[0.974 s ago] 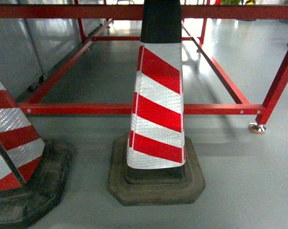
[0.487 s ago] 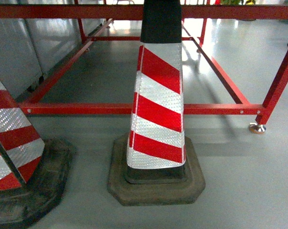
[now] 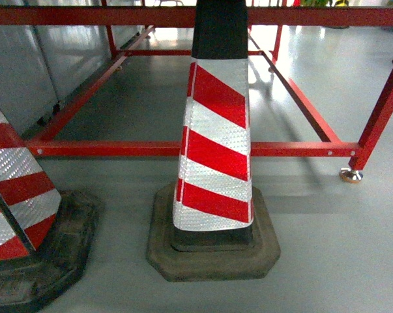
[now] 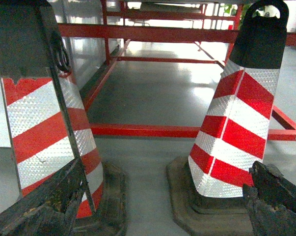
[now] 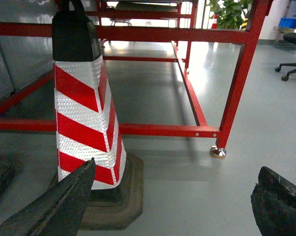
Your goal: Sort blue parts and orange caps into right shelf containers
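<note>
1. We see none of the task's things in any view: no blue parts, no orange caps and no steel roller shelf. So we cannot say which way they lie from either tool, how their long axis runs, or which arm is nearer.

2. How those things look we cannot tell either; nothing small and blue or orange lies on the floor before us.

3. What fills the views instead is a red-and-white striped traffic cone [image 3: 216,150] on a dark rubber base, standing upright straight ahead in the head view, with a second cone [image 3: 20,202] at the left edge, just beside it but apart.

4. Behind the cones runs a red metal frame [image 3: 183,149] with low rails near the grey floor [image 3: 333,248] and a levelling foot at its right post.

5. The left tool [image 4: 152,206] shows only as two worn dark fingertips at the lower corners of its wrist view, spread wide with nothing between them; we judge it released and empty.

6. The right tool [image 5: 172,201] looks the same in its own view: fingertips far apart, nothing held.

7. We judge that the sorting cannot start from here; the body must likely rise until the shelf and parts come into sight.
</note>
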